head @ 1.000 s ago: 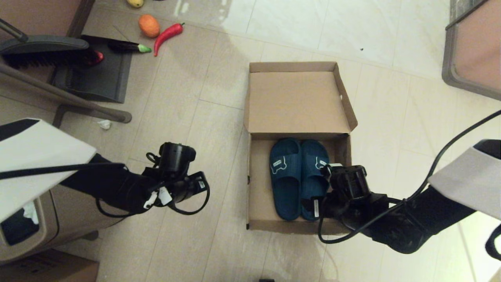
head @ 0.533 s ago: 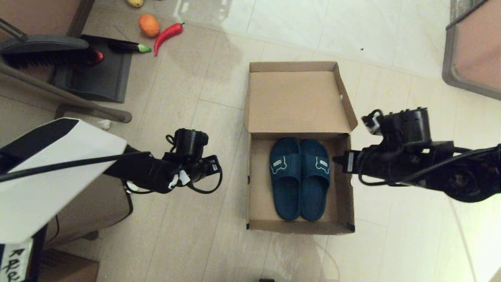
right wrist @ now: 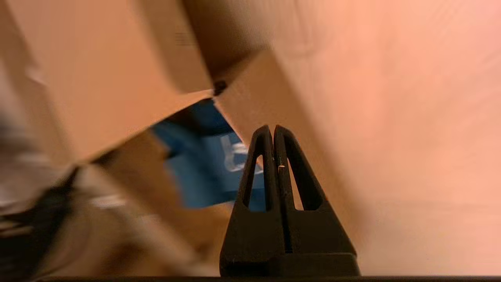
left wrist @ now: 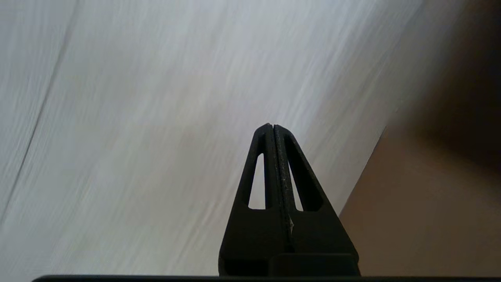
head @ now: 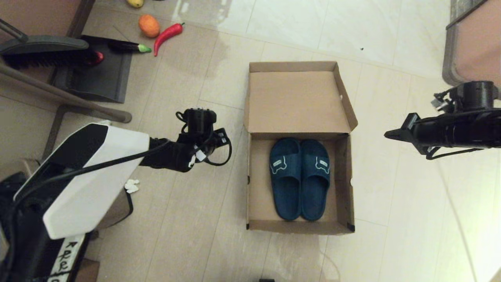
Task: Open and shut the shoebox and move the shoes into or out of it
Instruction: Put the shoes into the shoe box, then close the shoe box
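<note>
The shoebox (head: 258, 184) stands open on the floor, its hinged lid (head: 297, 102) laid back on the far side. Both navy slide shoes (head: 299, 178) lie side by side inside, toes toward the lid. My right gripper (head: 386, 135) hangs shut and empty to the right of the box, clear of its wall. In the right wrist view the shut right gripper (right wrist: 273, 127) points at the box wall (right wrist: 274, 102) and a blue shoe (right wrist: 203, 172). My left gripper (head: 225, 137) is left of the box; in the left wrist view the left gripper (left wrist: 272, 125) is shut and empty beside the box side (left wrist: 422, 219).
A broom and dustpan (head: 94, 74) lie at the far left, with a toy eggplant (head: 129, 47), red chili (head: 168, 34) and orange (head: 149, 26) nearby. A piece of furniture (head: 469, 47) stands at the far right. A white scrap (head: 132, 186) lies by my left arm.
My right arm has pulled out of the box and swung away to the right, leaving the shoes inside. My left arm has moved down and closer to the box's left side.
</note>
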Motion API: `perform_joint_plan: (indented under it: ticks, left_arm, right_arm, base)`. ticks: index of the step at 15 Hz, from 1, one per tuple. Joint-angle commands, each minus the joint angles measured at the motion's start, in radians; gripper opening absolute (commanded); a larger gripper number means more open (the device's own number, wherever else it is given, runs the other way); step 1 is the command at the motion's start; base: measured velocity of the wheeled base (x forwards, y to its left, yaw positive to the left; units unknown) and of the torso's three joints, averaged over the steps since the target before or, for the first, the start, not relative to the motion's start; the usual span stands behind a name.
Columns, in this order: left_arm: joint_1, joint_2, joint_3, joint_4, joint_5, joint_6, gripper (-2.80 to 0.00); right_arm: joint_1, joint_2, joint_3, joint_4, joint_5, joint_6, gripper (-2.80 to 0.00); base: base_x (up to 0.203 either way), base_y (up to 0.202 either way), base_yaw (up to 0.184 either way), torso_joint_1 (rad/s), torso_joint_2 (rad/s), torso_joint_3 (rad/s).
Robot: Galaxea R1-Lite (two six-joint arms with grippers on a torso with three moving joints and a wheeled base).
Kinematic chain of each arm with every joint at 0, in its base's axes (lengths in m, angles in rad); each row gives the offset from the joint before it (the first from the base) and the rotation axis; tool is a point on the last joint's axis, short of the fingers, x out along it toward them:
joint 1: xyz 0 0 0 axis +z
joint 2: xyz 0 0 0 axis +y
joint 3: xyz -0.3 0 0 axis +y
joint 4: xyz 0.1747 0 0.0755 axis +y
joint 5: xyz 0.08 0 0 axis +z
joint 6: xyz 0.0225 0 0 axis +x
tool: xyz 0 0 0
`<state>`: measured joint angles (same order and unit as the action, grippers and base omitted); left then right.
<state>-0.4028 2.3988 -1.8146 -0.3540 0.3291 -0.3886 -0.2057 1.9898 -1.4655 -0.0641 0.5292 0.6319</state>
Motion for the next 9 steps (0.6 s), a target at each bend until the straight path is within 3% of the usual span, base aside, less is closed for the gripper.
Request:
perform_joint_plan:
  ticks: [1,3,6,9]
  left_arm:
    - [-0.005,0.089,-0.144,-0.006,0.002,-0.015,-2.8]
    - [-0.009,0.088,-0.135,-0.01,-0.022,-0.052,-2.8]
    - [-0.007,0.081,-0.135,-0.053,-0.099,-0.101,-2.8]
    - [-0.025,0.088,-0.123,-0.088,-0.107,-0.099,-2.8]
  right_arm:
    - [-0.029,0.159,-0.046,-0.017,0.086,0.139,-2.8]
    - [-0.023,0.253,-0.116,-0.121,0.126,0.324,-2.8]
    - [0.019,0.371,-0.304,-0.167,0.135,0.471,-2.8]
    - [0.07,0.461,-0.477,-0.177,0.131,0.622,-2.8]
  base:
    - [0.0,0.0,0.0,0.0,0.0,0.0]
    - [0.0,0.0,0.0,0.0,0.0,0.0]
    - [0.0,0.0,0.0,0.0,0.0,0.0]
    - [0.0,0.0,0.0,0.0,0.0,0.0]
